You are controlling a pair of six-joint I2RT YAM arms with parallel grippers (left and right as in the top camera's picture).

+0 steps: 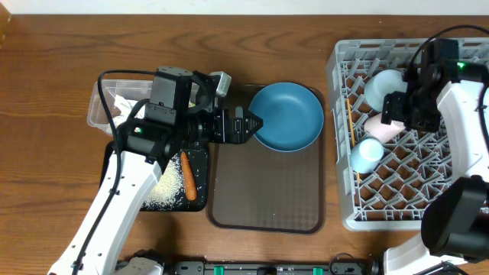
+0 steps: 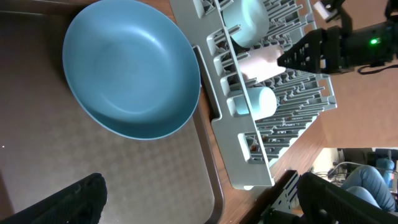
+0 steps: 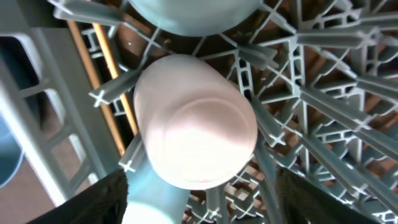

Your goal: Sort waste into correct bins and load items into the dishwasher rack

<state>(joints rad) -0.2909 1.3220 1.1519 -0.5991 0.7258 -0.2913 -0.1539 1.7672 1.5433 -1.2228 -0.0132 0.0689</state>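
Observation:
The round blue plate (image 1: pixel 289 116) lies at the far end of the brown serving tray (image 1: pixel 267 206); it also shows in the left wrist view (image 2: pixel 130 68). My left gripper (image 1: pixel 248 124) is open and empty just left of the plate's rim, its fingers (image 2: pixel 199 211) spread over the tray. In the grey rack (image 1: pixel 466 210) sit the whitish bowl (image 1: pixel 384 85), the pink cup (image 1: pixel 380 127) and the light blue cup (image 1: pixel 365 153). My right gripper (image 1: pixel 397 107) is open over the pink cup (image 3: pixel 196 121), fingers (image 3: pixel 202 205) apart, holding nothing.
The black tray (image 1: pixel 200 156) holds loose white rice (image 1: pixel 164 189) and the orange carrot (image 1: pixel 187 177). The clear tub (image 1: pixel 98 114) with white napkins stands behind it, partly hidden by my left arm.

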